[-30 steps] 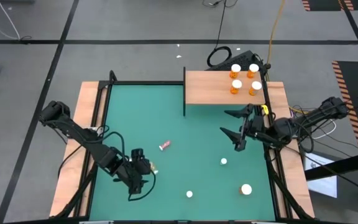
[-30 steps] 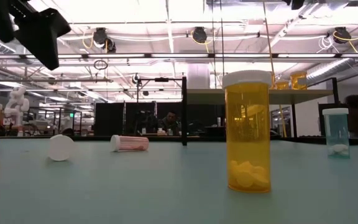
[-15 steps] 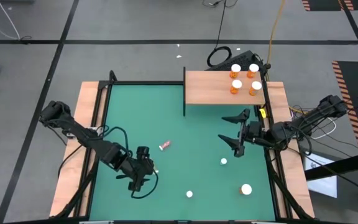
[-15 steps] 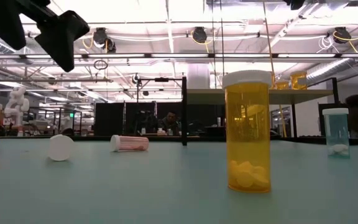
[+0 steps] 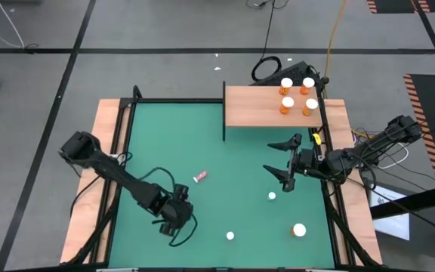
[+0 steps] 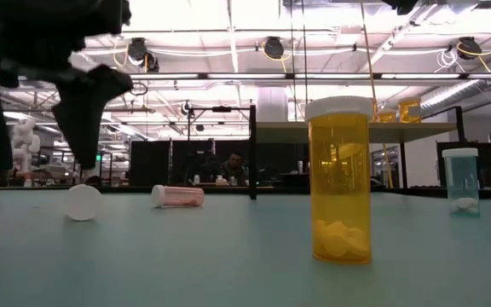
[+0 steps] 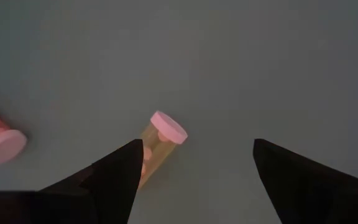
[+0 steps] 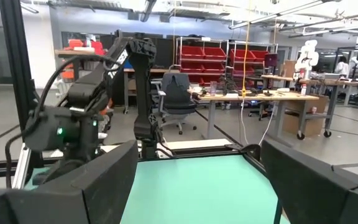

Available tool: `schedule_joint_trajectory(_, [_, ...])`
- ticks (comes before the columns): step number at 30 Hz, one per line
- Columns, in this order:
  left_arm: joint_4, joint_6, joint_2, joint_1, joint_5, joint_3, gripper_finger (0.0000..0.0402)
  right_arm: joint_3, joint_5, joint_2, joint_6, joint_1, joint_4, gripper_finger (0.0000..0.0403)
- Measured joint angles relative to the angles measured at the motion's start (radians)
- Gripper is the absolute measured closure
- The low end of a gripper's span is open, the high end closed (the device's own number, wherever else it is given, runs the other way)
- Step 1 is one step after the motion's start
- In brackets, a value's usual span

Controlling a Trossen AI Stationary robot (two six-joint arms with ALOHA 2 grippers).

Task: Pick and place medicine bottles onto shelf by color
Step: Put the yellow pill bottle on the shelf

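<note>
Four medicine bottles (image 5: 297,94) with white caps stood close together on the far right end of the shelf (image 5: 259,107), a small wooden board at the far edge of the green mat (image 5: 172,143). Three more bottles stood on the mat near its right front part: a small one (image 5: 272,196), another small one (image 5: 230,236) and a bigger one (image 5: 299,230). A pink bottle (image 5: 200,177) lay on its side near the middle of the mat. In the low view a tall orange bottle (image 6: 339,179) with pills in it stood close by, and a small pale blue bottle (image 6: 460,182) stood farther back on the right. The left gripper (image 5: 176,221) hung low over the front left part of the mat, pointing down, with its fingers wide apart and nothing between them. In its own view a bottle (image 7: 160,138) with a light cap lay on its side on the mat, just beside one finger (image 7: 114,177). The right gripper (image 5: 284,162) hung over the right side of the mat, near the shelf, with its fingers spread wide and holding nothing.
</note>
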Motion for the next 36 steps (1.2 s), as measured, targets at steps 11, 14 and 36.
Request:
schedule_joint_trajectory(11, [-0.016, 0.129, 0.047, 0.038, -0.012, 0.0, 0.0194, 0.0, 0.0, 0.0, 0.0, 0.0, 0.0, 0.0067])
schedule_joint_trajectory(14, [-0.016, 0.166, 0.047, 0.053, -0.013, 0.0, 0.0212, 0.0, 0.0, 0.0, 0.0, 0.0, 0.0, 0.0067])
schedule_joint_trajectory(36, [0.019, 0.31, 0.047, 0.095, 0.012, -0.021, 0.0195, -0.001, 0.0, 0.0, -0.051, 0.0, 0.01, 0.0067])
